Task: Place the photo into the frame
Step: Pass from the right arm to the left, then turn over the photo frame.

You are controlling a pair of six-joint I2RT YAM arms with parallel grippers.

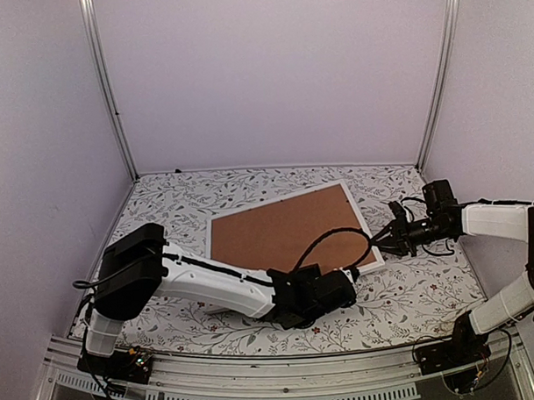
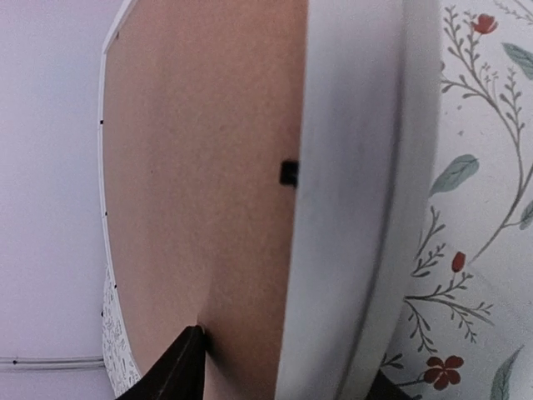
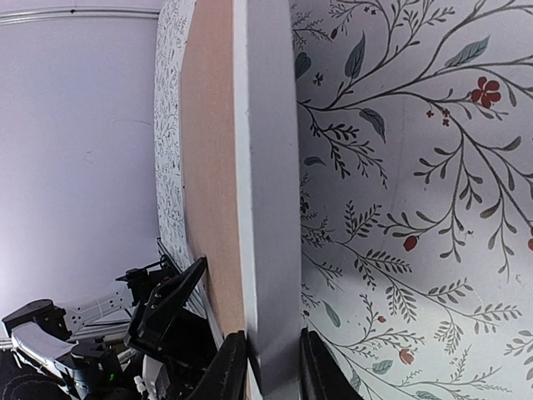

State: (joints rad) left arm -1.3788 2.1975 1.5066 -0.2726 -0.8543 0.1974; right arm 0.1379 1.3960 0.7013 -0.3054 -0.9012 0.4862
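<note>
Across the middle of the bench (image 1: 162,204), the frame (image 1: 362,221) lay face down, brown backing board (image 1: 281,230) uppermost; the photo was not visible. The right tool (image 1: 380,246) was clamped on the white rim at the right corner. The left tool (image 1: 353,274) straddled the near rim, but I could not tell whether it gripped. Stiff and probably light, with a breakable pane and a slick rim, the frame looked best pinched at opposite edges.
</note>
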